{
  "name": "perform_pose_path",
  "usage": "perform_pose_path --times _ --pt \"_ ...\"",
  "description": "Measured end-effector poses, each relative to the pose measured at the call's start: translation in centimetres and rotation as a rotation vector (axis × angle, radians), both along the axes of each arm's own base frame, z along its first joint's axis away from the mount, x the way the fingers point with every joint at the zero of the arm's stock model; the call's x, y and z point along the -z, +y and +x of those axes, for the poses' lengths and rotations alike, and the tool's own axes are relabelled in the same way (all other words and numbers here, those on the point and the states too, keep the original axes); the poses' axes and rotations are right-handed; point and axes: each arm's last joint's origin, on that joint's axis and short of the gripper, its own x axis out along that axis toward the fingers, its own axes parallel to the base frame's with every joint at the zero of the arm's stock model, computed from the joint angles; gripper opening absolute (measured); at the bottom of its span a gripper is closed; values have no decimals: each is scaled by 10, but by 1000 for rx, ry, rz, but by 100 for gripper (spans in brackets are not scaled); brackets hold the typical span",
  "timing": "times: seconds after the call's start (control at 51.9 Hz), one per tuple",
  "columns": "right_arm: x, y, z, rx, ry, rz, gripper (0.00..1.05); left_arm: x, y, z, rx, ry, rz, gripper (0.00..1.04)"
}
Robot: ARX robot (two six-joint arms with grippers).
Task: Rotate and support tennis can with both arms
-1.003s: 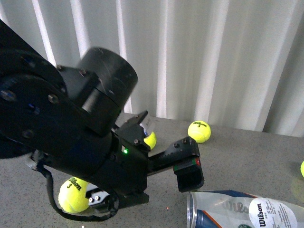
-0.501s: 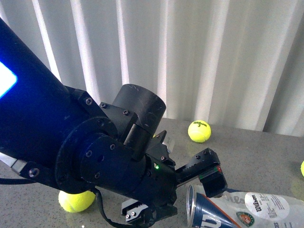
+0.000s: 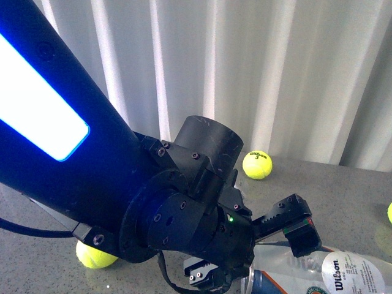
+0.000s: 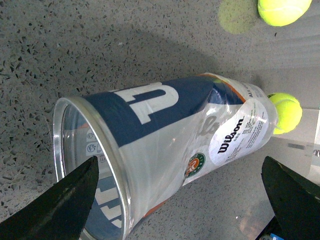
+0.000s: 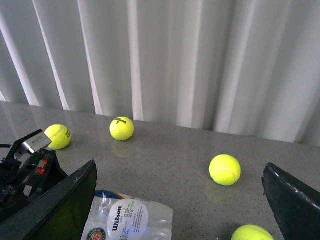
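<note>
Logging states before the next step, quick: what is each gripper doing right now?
Left gripper: open, straddling the tennis can, not clamped on it.
Right gripper: open, holding nothing.

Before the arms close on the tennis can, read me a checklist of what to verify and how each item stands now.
1. Can lying on its side: ok.
2. Left gripper open, straddling the can's rim end: ok.
3. Left gripper touching the can: cannot tell.
4. Right gripper open: ok.
5. Right gripper on the can: not ok, nothing between its jaws.
6. Ball clear of the can's far end: cannot tell.
</note>
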Motion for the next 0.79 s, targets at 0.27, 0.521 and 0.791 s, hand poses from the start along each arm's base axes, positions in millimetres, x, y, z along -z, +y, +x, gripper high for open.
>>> perform_pose_path --times 0.27,0.521,0.791 --pt "0 0 0 0 0 0 98 0 -8 -4 25 -5 12 52" --pt "0 0 0 0 0 0 98 2 -13 -8 58 5 10 5" --pt "0 0 0 0 0 0 98 -22 -10 -9 89 -26 77 4"
